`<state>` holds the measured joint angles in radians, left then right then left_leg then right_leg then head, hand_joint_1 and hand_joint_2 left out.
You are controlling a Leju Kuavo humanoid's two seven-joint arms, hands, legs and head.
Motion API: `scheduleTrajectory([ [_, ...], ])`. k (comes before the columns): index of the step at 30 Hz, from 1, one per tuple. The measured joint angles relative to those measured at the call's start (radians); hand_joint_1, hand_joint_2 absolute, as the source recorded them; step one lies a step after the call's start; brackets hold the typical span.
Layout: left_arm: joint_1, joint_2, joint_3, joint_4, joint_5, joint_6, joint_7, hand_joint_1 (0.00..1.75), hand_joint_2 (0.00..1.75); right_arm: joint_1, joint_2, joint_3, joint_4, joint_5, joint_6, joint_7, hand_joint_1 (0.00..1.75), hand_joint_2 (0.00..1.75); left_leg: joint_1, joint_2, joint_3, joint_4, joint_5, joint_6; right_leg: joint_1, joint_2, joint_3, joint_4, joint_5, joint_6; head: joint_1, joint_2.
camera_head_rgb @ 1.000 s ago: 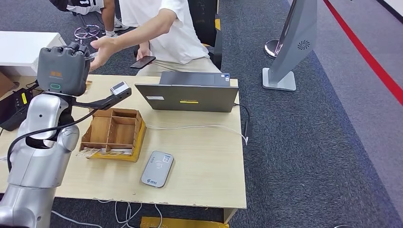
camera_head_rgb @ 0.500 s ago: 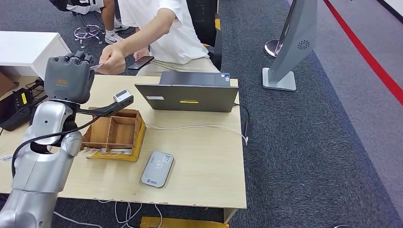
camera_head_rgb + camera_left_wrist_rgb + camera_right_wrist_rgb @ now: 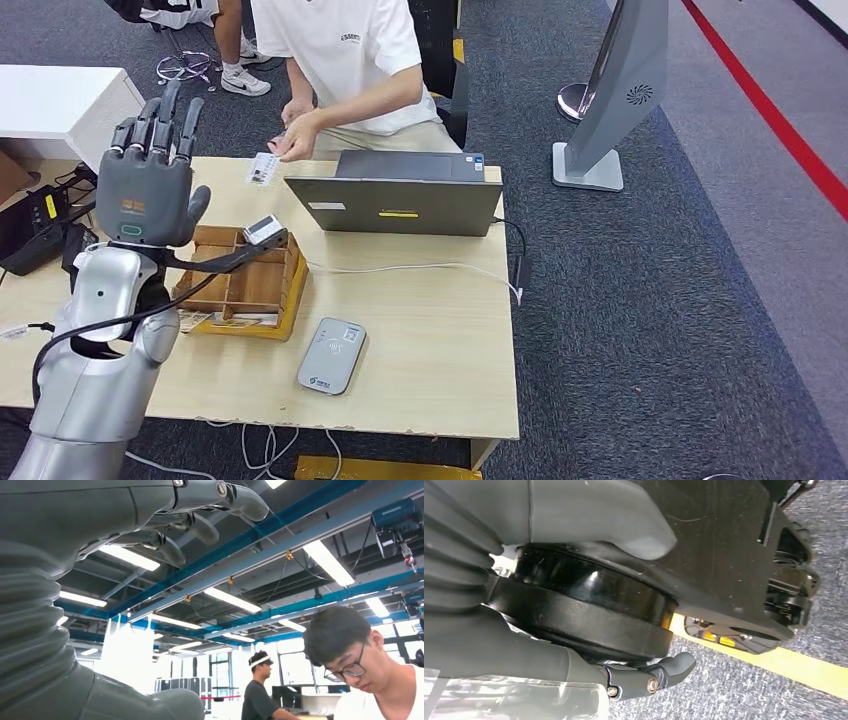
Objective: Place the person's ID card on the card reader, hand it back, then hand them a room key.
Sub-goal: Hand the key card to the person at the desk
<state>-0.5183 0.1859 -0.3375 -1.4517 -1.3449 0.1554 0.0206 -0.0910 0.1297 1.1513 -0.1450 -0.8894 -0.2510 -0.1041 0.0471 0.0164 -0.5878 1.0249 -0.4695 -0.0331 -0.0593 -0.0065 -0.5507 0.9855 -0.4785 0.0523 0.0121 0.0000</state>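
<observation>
The wooden desk (image 3: 430, 330) has a grey laptop (image 3: 395, 195) at the back, a compartmented wooden tray (image 3: 240, 283) in front of it and the card reader (image 3: 331, 355) near the front edge. The left hand (image 3: 147, 180) is raised, fingers spread apart, holding nothing. The right hand (image 3: 574, 630) is lowered by the robot's side, empty. The person's hand (image 3: 297, 135) is pinching the ID card (image 3: 262, 168) over the desk's far edge.
</observation>
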Motion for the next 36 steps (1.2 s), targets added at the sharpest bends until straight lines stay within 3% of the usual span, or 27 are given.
scheduleTrajectory([
  [5,0.033,-0.001,0.0,-0.052,0.008,0.001,-0.006,0.0,1.75,-0.008,0.0,0.0,0.0,-0.004,-0.001,-0.005,0.0,1.75,0.0,0.0,0.0,0.0,0.0,0.0,0.0,0.0,0.0,0.0,0.0,0.0,0.0,0.0],
  [9,0.141,0.015,-0.001,-0.152,0.027,0.01,-0.037,0.0,1.75,-0.009,0.0,-0.001,0.0,-0.023,-0.001,-0.023,0.0,1.75,0.0,0.002,0.0,0.0,-0.001,0.0,0.0,0.003,0.0,0.0,0.0,0.0,0.0,0.0],
  [14,0.342,0.087,-0.008,-0.256,0.037,0.025,-0.042,0.0,1.75,-0.009,0.0,-0.006,0.005,-0.04,-0.001,-0.041,0.0,1.75,0.0,0.003,0.0,0.0,-0.003,0.0,0.0,0.003,-0.001,0.0,-0.002,0.0,0.0,0.0],
  [19,0.446,0.165,-0.007,-0.252,0.094,-0.083,-0.03,0.0,1.75,-0.004,-0.001,-0.01,0.019,-0.031,-0.001,-0.083,0.0,1.75,0.001,0.003,0.0,-0.001,-0.003,0.0,0.001,0.003,-0.001,0.0,-0.003,0.0,0.0,0.0],
  [25,0.485,0.208,-0.007,-0.211,0.134,-0.183,0.011,0.0,1.75,-0.004,-0.002,-0.009,0.057,-0.035,0.023,-0.119,0.0,1.75,0.001,0.002,0.0,0.0,-0.003,0.0,0.001,0.002,-0.001,0.0,-0.003,0.0,0.0,0.0],
  [36,0.462,0.206,-0.007,-0.134,0.127,-0.187,0.041,0.0,1.75,-0.021,0.024,-0.007,0.077,-0.057,0.026,-0.056,0.0,1.75,0.002,0.002,0.001,0.0,-0.003,0.0,0.001,0.002,-0.001,0.0,-0.002,0.0,0.0,0.0],
])
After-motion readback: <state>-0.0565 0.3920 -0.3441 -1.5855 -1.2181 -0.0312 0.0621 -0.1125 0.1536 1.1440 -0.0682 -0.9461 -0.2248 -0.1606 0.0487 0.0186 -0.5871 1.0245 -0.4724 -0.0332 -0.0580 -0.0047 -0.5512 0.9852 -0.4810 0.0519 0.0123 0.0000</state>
